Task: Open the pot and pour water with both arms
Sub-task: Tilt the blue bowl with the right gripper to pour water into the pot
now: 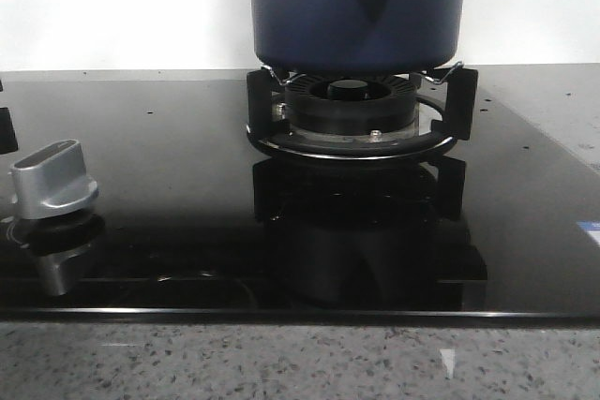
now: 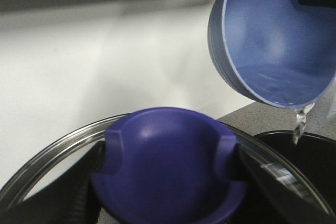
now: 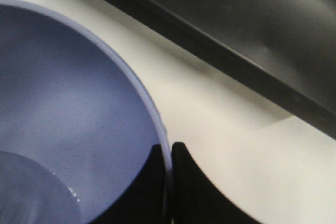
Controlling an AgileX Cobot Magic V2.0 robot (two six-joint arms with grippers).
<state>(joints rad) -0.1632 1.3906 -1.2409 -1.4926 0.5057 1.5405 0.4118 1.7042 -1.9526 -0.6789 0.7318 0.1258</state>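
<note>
The dark blue pot [image 1: 356,7] stands on the black ring burner [image 1: 352,105] at the top of the front view, its handle mount facing me. In the left wrist view a blue cup is tilted and a thin stream of water [image 2: 299,124] runs off its lip. My right gripper [image 3: 168,153] is shut on the cup's rim [image 3: 152,114], one finger inside and one outside. My left gripper [image 2: 168,166] is shut on the blue knob [image 2: 168,156] of the glass lid [image 2: 52,156], held away from the pot. Neither gripper shows in the front view.
The pot lies under the falling water. A silver stove knob [image 1: 52,180] stands at the left of the glossy black cooktop [image 1: 169,185]. A speckled grey counter edge [image 1: 281,362] runs along the front. A white wall is behind.
</note>
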